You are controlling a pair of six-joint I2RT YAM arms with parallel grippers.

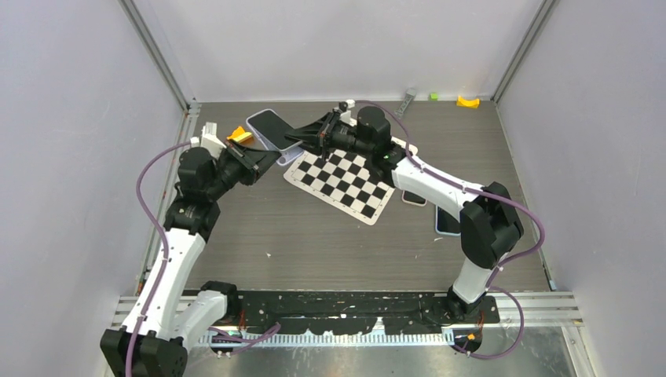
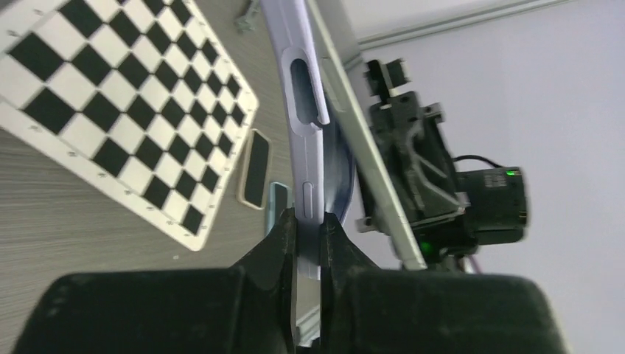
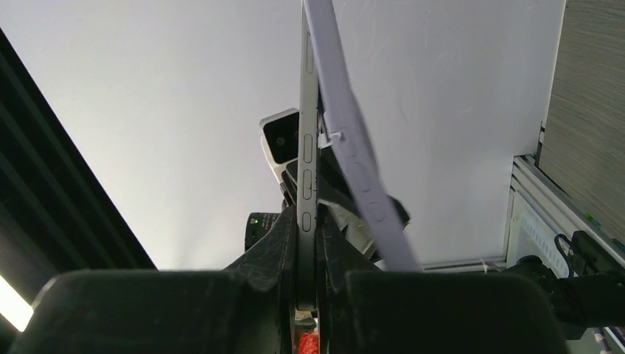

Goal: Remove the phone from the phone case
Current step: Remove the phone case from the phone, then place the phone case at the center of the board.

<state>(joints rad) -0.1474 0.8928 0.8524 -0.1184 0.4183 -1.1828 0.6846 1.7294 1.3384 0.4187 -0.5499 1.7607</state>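
Two things are hanging above the worktop (image 1: pixel 259 228), at its rear left beside the chequered board (image 1: pixel 342 182): the phone (image 1: pixel 269 126) and the lavender phone case (image 2: pixel 306 147), which is splaying off it in a thin wedge. The right hand (image 3: pixel 306 240) is pinching the phone, whose long axis is pointing straight out from its fingers. The left hand (image 2: pixel 309 221) is pinching the case rim narrowly, and probably needs to pull away from the phone's face.

Worktop (image 1: pixel 314 236): dark grey wood-grain. On it I count:
- one checkerboard sheet (image 1: pixel 343 179), lying flat
- a dark phone (image 1: pixel 414 197) just right of the checkerboard
- a second phone (image 1: pixel 447 223) further right
- a yellow piece (image 1: pixel 468 101) and a green block (image 1: pixel 433 96), well behind the checkerboard
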